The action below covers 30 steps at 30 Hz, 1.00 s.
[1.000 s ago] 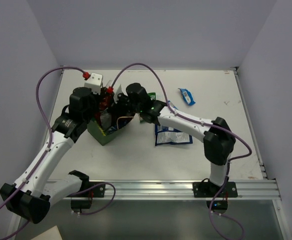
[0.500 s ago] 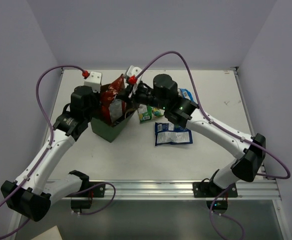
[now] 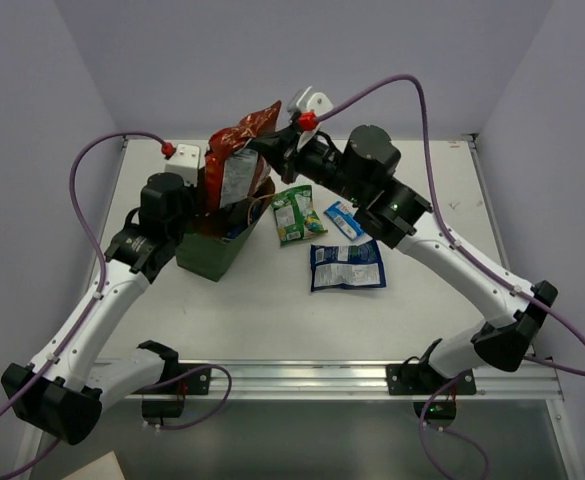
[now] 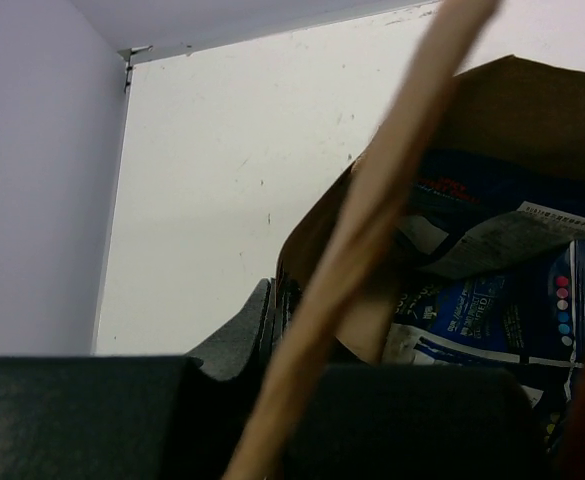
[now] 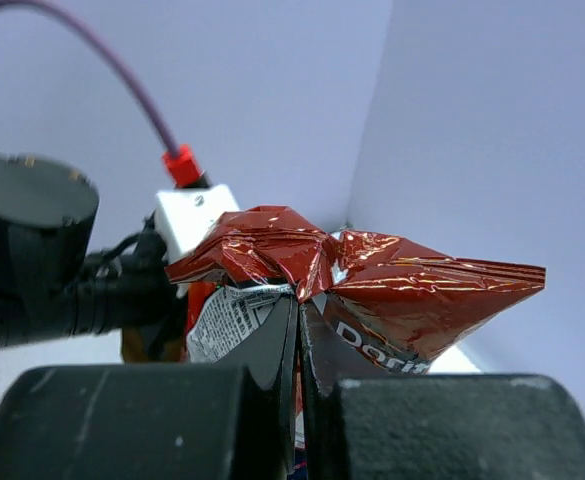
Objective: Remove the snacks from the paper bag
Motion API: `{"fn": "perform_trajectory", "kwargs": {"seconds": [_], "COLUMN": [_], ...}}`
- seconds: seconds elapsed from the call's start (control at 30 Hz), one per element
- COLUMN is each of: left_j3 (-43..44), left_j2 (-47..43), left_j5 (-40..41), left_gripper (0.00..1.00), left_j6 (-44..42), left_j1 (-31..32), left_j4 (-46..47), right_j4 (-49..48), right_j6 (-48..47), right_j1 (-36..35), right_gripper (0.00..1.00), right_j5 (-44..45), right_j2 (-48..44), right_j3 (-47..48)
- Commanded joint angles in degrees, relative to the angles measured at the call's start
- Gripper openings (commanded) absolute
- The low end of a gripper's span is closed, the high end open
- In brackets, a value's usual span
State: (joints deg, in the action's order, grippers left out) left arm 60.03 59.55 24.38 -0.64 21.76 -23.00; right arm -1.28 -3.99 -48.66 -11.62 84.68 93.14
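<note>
Since half a second ago the right gripper (image 3: 263, 143) has climbed, drawing the red-orange chip bag (image 3: 234, 165) higher out of the paper bag (image 3: 210, 255). From above, the chip bag's lower end overlaps the bag's mouth, so whether it is clear cannot be told. Four packets lie on the table (image 3: 432, 190) right of the paper bag: one green packet (image 3: 294, 213), one small blue bar (image 3: 342, 219) just beside it, one blue-and-white packet (image 3: 347, 266) nearer the arms, and one blue packet hidden behind the right arm. In the left wrist view the left gripper (image 4: 275, 312) is pinched on the bag's brown kraft wall. A blurred tan handle (image 4: 372, 230) crosses the frame, and blue-and-white packets (image 4: 492, 305) crowd inside, too overlapped to count. In the right wrist view the fingers are closed tight on the chip bag's crimped top, its lower part cut off.
</note>
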Motion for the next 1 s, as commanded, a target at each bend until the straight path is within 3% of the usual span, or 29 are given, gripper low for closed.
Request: {"fn": "perform_trajectory", "kwargs": {"seconds": [0.0,0.2,0.43,0.63,0.77,0.87,0.97], "left_j3": [-0.9,-1.4,1.0,0.6,0.3,0.3,0.2], "left_j2": [-1.3,-0.8,0.6,0.0,-0.1,0.1,0.4], "left_j5": [2.9,4.9,6.7,7.6,6.4,4.7,3.3], "left_gripper": [0.00,0.00,0.00,0.00,0.00,0.00,0.00], "left_j6": [-0.7,-2.0,-2.9,-5.9,-7.8,-8.6,-9.0], "left_j1": [-0.4,-0.4,-0.4,-0.4,-0.4,-0.3,-0.3], "left_j4": [2.6,4.9,5.6,6.5,8.1,8.8,9.4], "right_j4": [-5.1,1.1,7.4,12.9,15.0,14.3,14.5], "right_j6": [0.6,0.2,8.8,20.5,26.0,28.6,28.7], "right_j1": [1.4,9.2,21.7,31.9,44.4,50.8,53.2], "right_gripper": [0.00,0.00,0.00,0.00,0.00,0.00,0.01], "right_j5": [7.7,19.0,30.2,33.9,25.4,19.7,19.6], "right_j2": [-5.7,-12.3,-25.1,-30.5,-22.4,-14.1,-2.4], "right_j3": [4.5,0.5,-22.6,-39.4,-41.6,-38.2,-31.5]}}
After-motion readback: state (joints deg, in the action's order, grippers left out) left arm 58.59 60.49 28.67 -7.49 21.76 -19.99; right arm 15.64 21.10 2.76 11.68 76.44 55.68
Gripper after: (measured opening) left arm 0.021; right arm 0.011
